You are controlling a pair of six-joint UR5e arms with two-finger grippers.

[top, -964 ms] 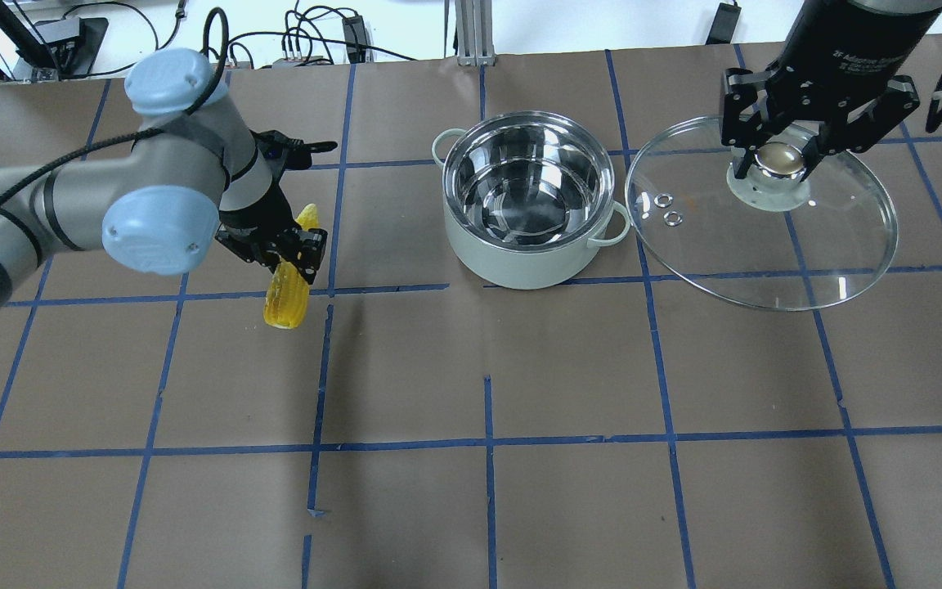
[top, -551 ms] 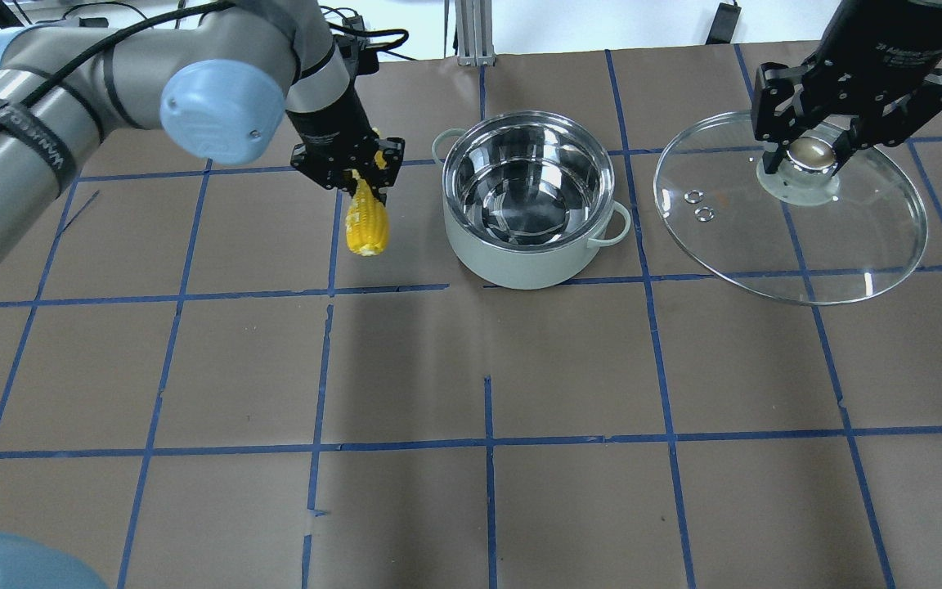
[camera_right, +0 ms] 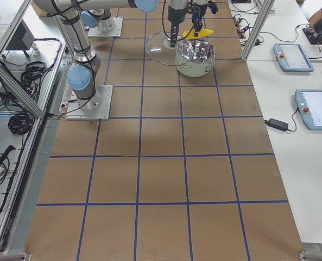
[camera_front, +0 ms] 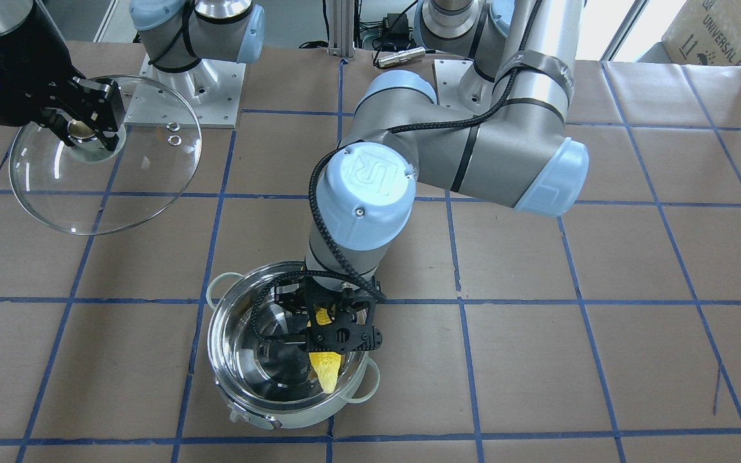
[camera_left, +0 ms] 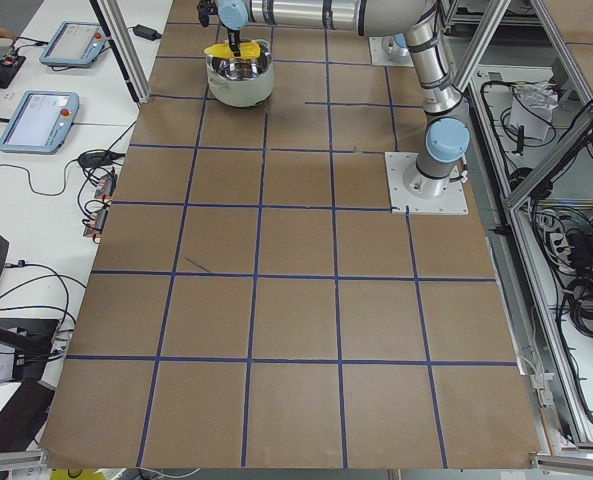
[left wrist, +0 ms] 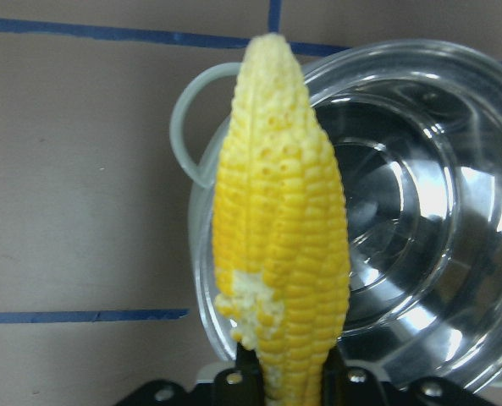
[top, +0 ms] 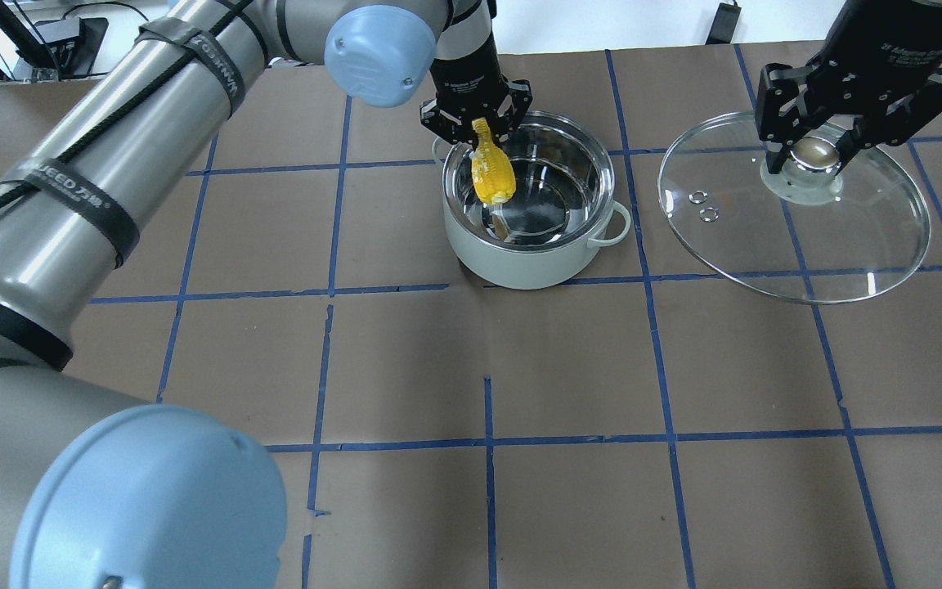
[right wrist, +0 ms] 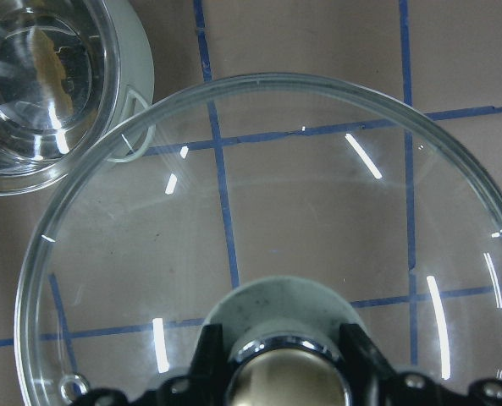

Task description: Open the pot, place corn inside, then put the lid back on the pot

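Note:
The pot (top: 530,262) stands open at the table's far middle, shiny steel inside; it also shows in the front view (camera_front: 280,415) and the left wrist view (left wrist: 454,211). My left gripper (top: 477,127) is shut on the yellow corn (top: 492,173) and holds it over the pot's left inner edge, pale tip down (camera_front: 327,373). The corn is in the middle of the left wrist view (left wrist: 280,245). My right gripper (top: 814,155) is shut on the knob of the clear glass lid (top: 831,254), held tilted above the table right of the pot. The lid also shows in the right wrist view (right wrist: 318,186).
Brown paper with a blue tape grid covers the table (top: 487,425). My left arm (top: 111,188) stretches across the near left. Arm bases (camera_front: 184,96) stand at the robot's side. Cables and boxes (top: 316,41) lie beyond the far edge.
My left gripper carried the corn from the table's left to above the pot's left rim. My right gripper with the lid shifted slightly right, away from the pot.

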